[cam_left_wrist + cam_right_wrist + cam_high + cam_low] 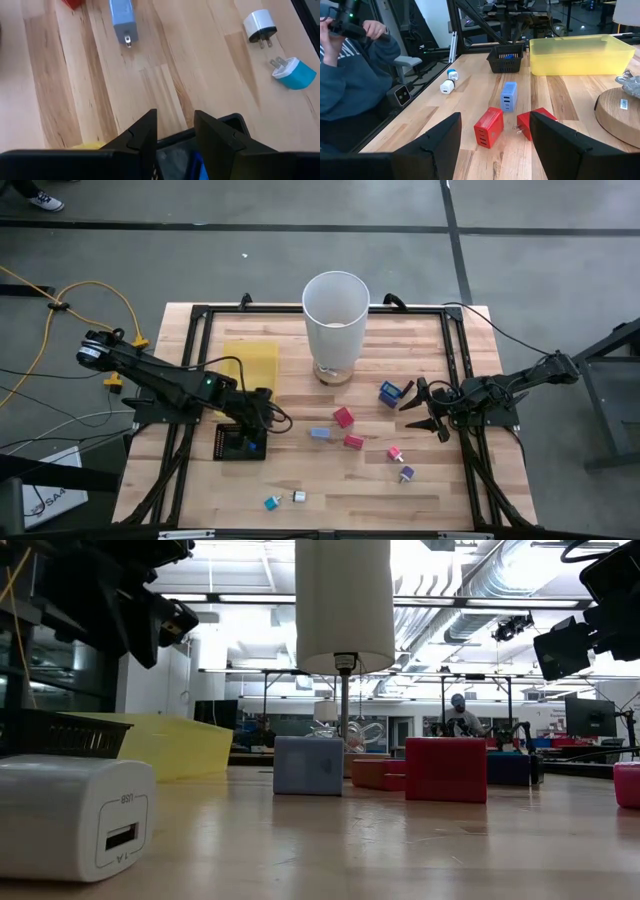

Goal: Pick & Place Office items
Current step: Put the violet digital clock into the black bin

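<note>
**A:** Where do the pincers stand?

**B:** The left gripper [174, 117] hangs right over the black mesh tray [235, 120]. Its fingers are parted with nothing pinched between them. A blue piece [197, 167] lies in the tray directly beneath. The right gripper [495, 117] waits with its fingers spread wide and empty, and a dark blue item [390, 393] sits just beside it.

**A:** And the rest of the office items?

**B:** Ahead of the left fingers lies a light blue charger [121, 17], prongs pointing back toward them. A white plug [260, 22] and a teal plug [295, 75] lie off to one side. Two red chargers [487, 127] sit in front of the right gripper, close together.

**A:** How should the left arm go on?

**B:** I'd lift it straight up clear of the tray rim first. Then I'd turn the wrist so the fingers close across the light blue charger's flat sides, not on its prongs. It's small and smooth and could squirt out of a grip that's off centre.

**A:** Any writing?

**B:** In the low view, the white plug [75, 815] has tiny print above and below its USB port. It reads "USB" and "1A". I see no brand anywhere.
</note>
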Controlling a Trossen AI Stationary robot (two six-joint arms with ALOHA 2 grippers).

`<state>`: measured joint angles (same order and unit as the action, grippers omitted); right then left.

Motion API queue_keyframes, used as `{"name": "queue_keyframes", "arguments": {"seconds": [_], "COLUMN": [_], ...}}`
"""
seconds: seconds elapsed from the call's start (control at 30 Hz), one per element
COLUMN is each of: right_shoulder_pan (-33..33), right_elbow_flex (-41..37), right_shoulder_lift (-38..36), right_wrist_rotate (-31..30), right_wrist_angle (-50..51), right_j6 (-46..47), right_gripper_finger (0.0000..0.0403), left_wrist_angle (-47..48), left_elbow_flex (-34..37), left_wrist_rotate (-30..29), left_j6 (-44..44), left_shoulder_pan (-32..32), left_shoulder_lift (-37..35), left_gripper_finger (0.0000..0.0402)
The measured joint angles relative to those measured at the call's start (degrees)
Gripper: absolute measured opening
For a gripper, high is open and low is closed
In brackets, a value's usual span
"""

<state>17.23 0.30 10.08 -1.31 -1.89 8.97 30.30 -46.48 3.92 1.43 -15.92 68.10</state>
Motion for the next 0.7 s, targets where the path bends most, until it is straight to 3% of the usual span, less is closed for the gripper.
{"name": "queue_keyframes", "arguments": {"seconds": [0.4,0.7], "right_shoulder_pan": [0.0,0.0], "right_elbow_flex": [0.0,0.0], "right_shoulder_lift": [0.0,0.0], "right_wrist_rotate": [0.0,0.1], "right_wrist_angle": [0.0,0.1], "right_j6": [0.0,0.0], "right_gripper_finger": [0.0222,0.0222], "left_wrist_angle": [-9.2,-25.9], "left_elbow_flex": [0.0,0.0], "left_wrist_rotate": [-1.4,-1.4], "left_j6": [-0.3,5.6], "left_shoulder_pan": [0.0,0.0], "left_shoulder_lift": [3.3,9.8], "left_gripper_finger": [0.0124,0.0124]}}
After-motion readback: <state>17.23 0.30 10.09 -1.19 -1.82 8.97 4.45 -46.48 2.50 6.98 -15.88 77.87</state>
